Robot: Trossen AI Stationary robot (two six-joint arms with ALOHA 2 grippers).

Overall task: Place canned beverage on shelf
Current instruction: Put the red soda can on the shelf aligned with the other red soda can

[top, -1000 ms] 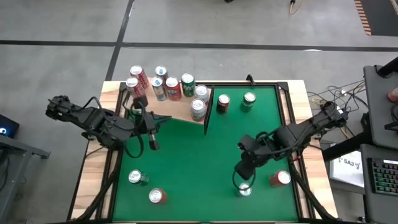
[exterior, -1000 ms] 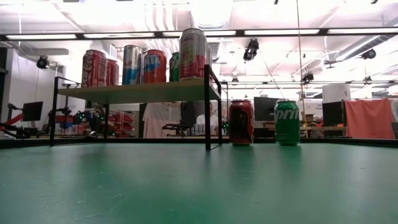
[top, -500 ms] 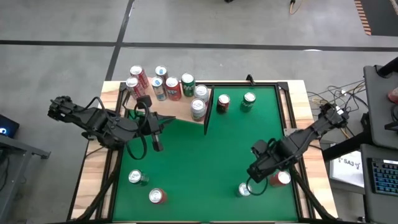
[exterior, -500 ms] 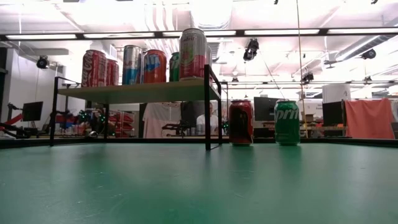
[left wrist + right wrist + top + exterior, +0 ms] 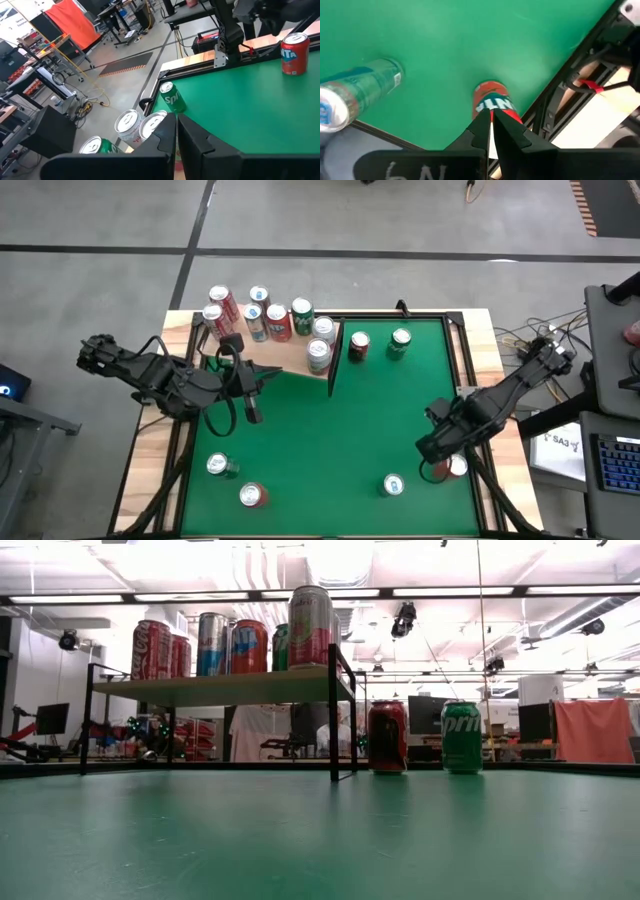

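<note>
An orange canned beverage (image 5: 455,468) stands near the table's right front corner. My right gripper (image 5: 432,452) hangs shut over it, pointing down; in the right wrist view the shut fingertips (image 5: 491,124) show above the can's top (image 5: 492,102), apart from it. My left gripper (image 5: 268,374) is shut and holds nothing, level beside the near edge of the shelf (image 5: 285,358). The pale shelf board (image 5: 230,688) carries several upright cans. A teal and silver can (image 5: 393,484) stands left of the orange one.
A red can (image 5: 358,346) and a green can (image 5: 400,342) stand on the green table right of the shelf's dark end panel (image 5: 334,360). Two more cans (image 5: 218,465) (image 5: 253,496) stand at the near left. Dark rails frame the table (image 5: 465,370).
My right gripper has gone from above the teal and silver can toward the table's right edge, sinking a little and rolling about its own axis. It now hangs over the orange can and has stayed shut. No can has moved.
</note>
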